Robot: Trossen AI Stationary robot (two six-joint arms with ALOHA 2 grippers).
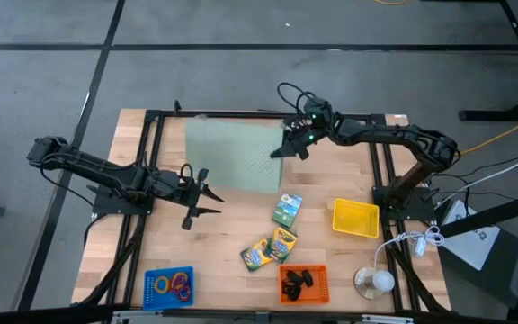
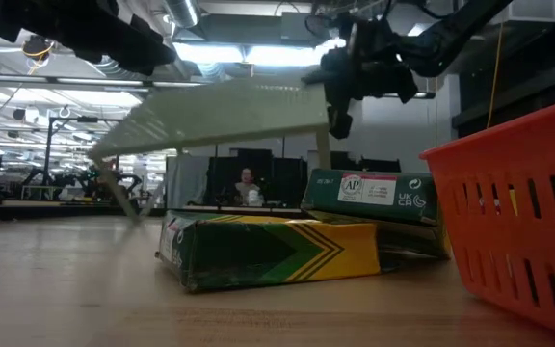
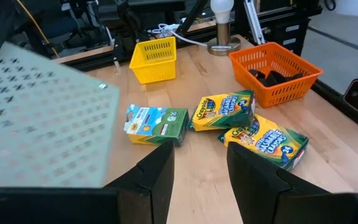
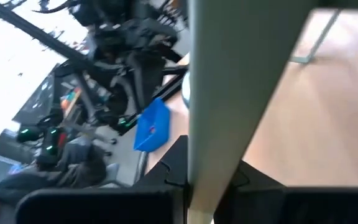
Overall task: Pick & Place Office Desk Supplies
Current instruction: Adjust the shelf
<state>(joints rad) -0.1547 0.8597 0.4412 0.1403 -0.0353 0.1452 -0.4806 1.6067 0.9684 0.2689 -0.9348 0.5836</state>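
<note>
The pale green mesh riser stands at the table's far middle, tilted in the low view, its right side higher. My right gripper is shut on the riser's right edge. Two green-and-yellow crayon boxes, one resting partly on the other, and a green-and-blue box lie on the table's middle. Black clips sit in an orange basket, coloured rings in a blue basket. My left gripper hangs open over the table left of the boxes, which its wrist view shows ahead of the gripper. My right gripper pinches the riser's right rim between its two fingers, reaching level from the table's right side. The rim runs across the fingers. The riser's right side is held up off the table, while its left leg reaches down to the table.
An empty yellow basket stands right of the crayon boxes. A lamp with a white bulb sits at the near right corner. Black frame rails run along the table's left, right and far sides. Bare wood lies between my left gripper and the boxes.
</note>
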